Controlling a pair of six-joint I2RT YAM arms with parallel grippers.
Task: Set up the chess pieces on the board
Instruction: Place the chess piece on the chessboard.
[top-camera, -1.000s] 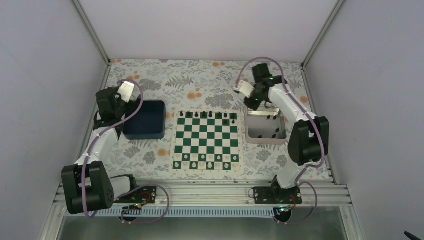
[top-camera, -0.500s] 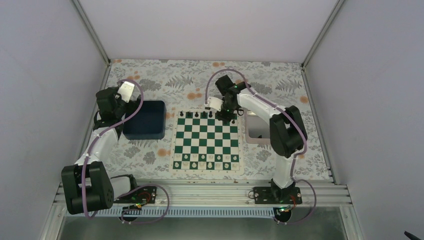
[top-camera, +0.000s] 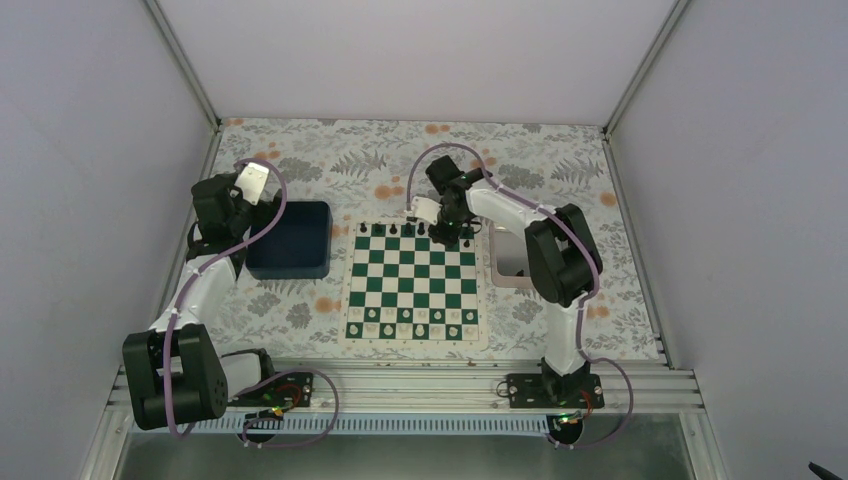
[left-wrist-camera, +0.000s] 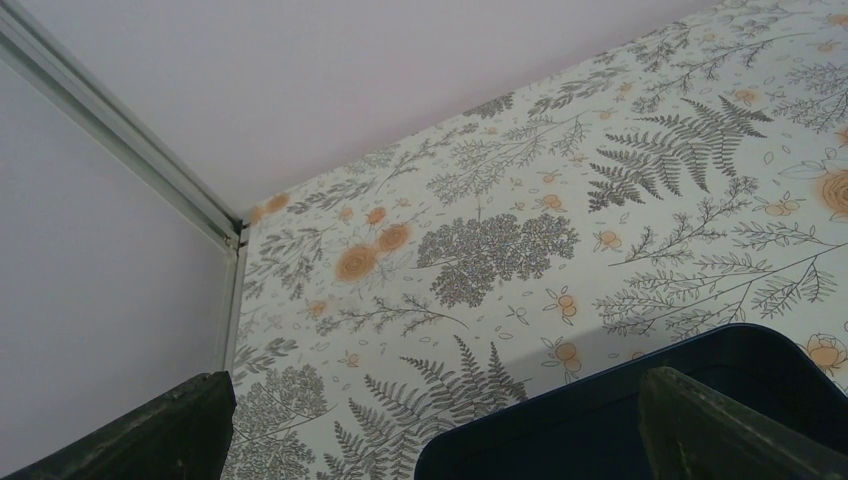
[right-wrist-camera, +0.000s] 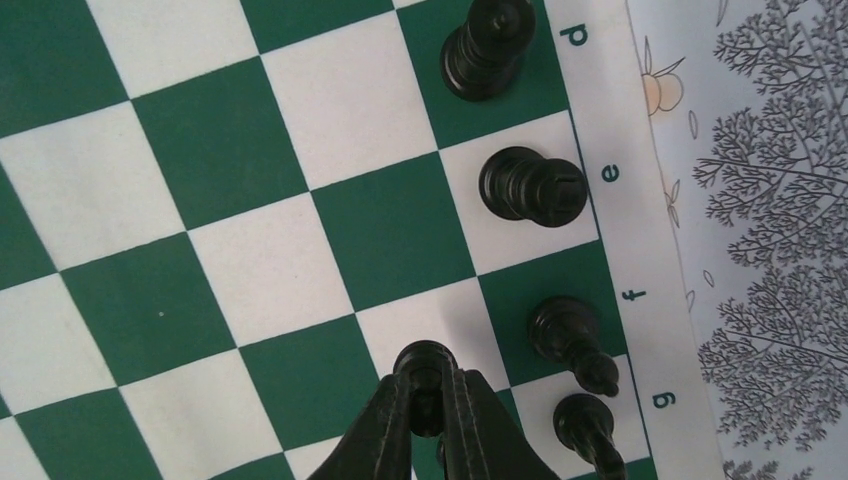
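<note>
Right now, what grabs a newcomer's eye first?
The right end effector is shut on a small black chess piece above the far rows of the flat green-and-white chessboard at table centre. Black pieces line its far edge, cream pieces the near edge; the left end effector hangs open by the dark blue bin.

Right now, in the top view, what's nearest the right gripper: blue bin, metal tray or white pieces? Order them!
1. Metal tray, just right of the right gripper.
2. White pieces, along the board's near edge.
3. Blue bin, left of the board.
</note>
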